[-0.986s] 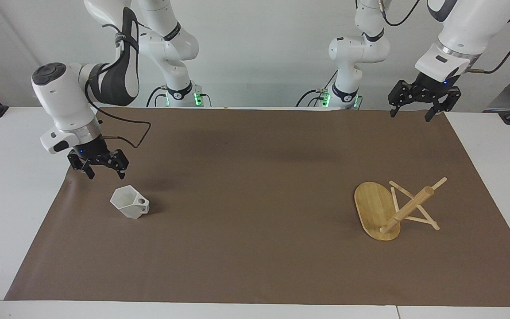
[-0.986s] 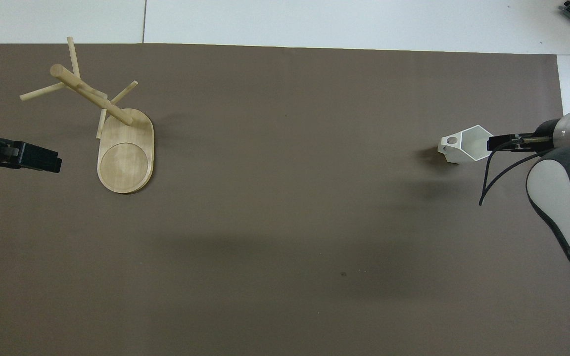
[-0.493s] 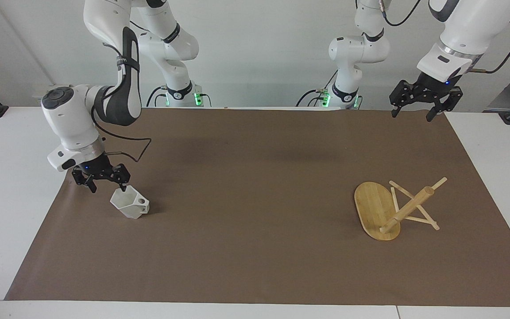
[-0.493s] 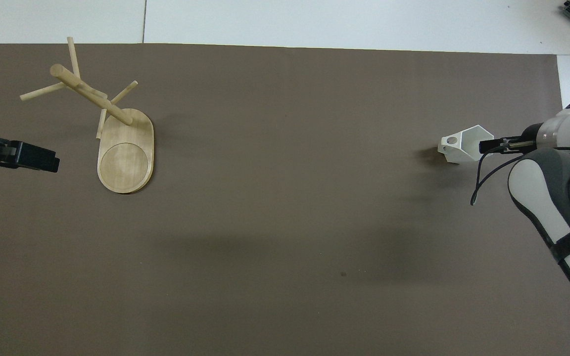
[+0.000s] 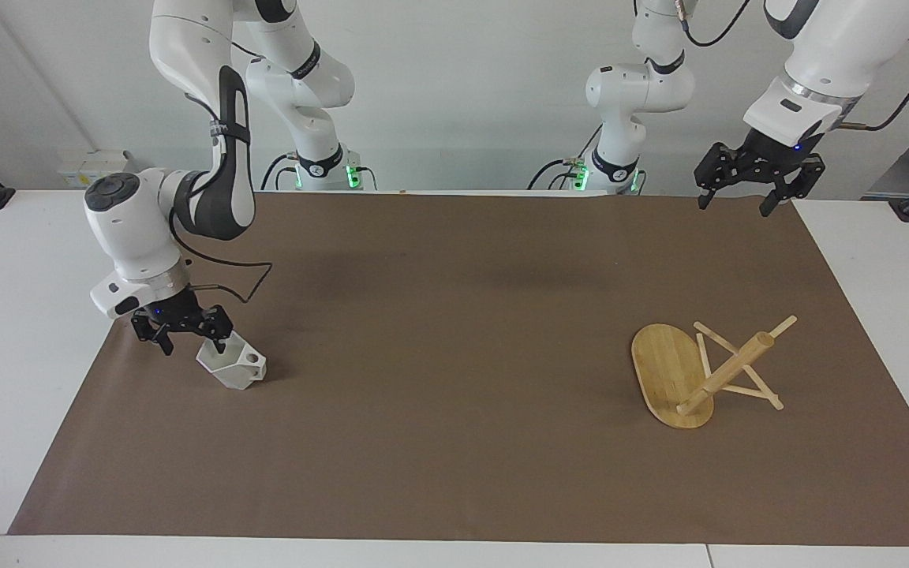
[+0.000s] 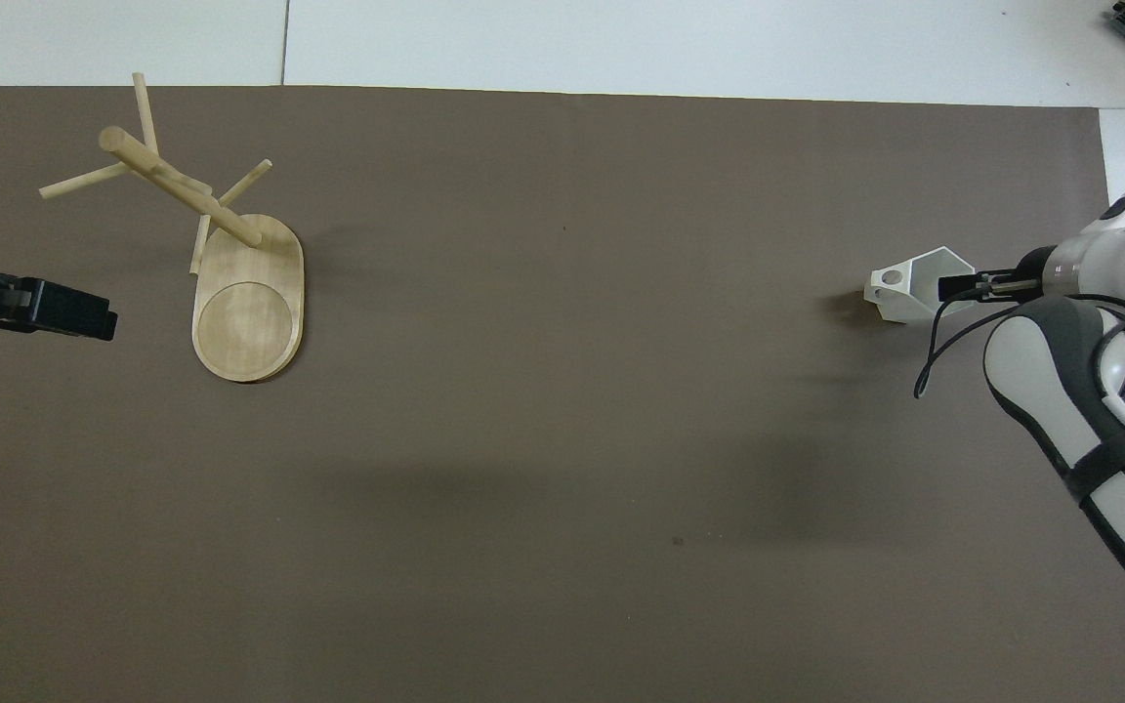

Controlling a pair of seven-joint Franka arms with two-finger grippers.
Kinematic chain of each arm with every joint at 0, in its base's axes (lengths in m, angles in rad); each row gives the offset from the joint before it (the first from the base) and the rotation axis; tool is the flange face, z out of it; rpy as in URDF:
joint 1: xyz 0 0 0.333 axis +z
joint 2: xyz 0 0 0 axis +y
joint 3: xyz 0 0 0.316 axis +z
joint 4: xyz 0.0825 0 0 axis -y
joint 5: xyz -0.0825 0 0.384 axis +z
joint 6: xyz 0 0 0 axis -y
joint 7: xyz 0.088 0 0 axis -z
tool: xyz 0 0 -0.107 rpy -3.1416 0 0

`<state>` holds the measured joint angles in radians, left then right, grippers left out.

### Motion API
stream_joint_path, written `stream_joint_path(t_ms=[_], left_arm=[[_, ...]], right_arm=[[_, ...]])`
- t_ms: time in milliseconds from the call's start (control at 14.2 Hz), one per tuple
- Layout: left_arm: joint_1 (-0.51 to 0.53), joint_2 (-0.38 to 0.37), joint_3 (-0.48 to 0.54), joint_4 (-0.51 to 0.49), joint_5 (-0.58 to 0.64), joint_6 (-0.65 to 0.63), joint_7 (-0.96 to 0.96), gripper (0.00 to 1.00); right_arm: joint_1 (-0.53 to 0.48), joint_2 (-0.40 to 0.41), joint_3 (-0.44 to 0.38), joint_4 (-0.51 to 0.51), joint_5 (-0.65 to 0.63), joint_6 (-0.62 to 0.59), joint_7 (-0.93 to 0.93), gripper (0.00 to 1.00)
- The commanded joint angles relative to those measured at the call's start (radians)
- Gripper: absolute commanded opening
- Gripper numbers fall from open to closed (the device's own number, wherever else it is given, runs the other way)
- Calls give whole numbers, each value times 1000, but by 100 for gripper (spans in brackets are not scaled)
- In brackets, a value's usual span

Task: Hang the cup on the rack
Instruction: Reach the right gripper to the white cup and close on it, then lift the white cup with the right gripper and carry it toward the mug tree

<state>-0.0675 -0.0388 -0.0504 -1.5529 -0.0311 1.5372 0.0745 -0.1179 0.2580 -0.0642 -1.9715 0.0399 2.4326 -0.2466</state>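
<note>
The white faceted cup (image 5: 232, 364) (image 6: 917, 283) sits mouth-up on the brown mat toward the right arm's end, its pierced handle pointing toward the table's middle. My right gripper (image 5: 192, 341) is down at the cup and open. One fingertip (image 6: 955, 286) is at the cup's mouth and the other stands outside the rim; nothing is gripped. The bamboo rack (image 5: 683, 371) (image 6: 230, 264) stands on its oval base toward the left arm's end. My left gripper (image 5: 754, 188) (image 6: 84, 314) waits open in the air, over the mat's left end.
A brown mat (image 5: 454, 379) covers most of the white table (image 5: 20, 315). The right arm's black cable (image 5: 241, 276) loops beside the wrist, just above the mat near the cup.
My right gripper has come down and moved in on the cup, from above and beside it to its rim. Cup, rack and left gripper have hardly moved.
</note>
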Motion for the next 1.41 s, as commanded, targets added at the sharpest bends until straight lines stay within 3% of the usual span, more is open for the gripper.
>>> stream_joint_path(t_ms=[0, 352, 775, 1127, 1339], left_arm=[[6, -26, 4, -29, -4, -5, -7, 100], [6, -26, 4, -29, -4, -5, -7, 100], [6, -26, 4, -29, -4, -5, -7, 100], [6, -26, 6, -29, -4, -5, -7, 100], [6, -26, 6, -29, -4, -5, -7, 100]], right_arm=[[-13, 1, 3, -12, 2, 23, -17, 94], [-9, 3, 4, -9, 5, 16, -2, 63], [0, 3, 4, 8, 63, -20, 13, 2], [1, 3, 4, 19, 64, -35, 15, 0], [3, 0, 11, 121, 77, -200, 29, 0]])
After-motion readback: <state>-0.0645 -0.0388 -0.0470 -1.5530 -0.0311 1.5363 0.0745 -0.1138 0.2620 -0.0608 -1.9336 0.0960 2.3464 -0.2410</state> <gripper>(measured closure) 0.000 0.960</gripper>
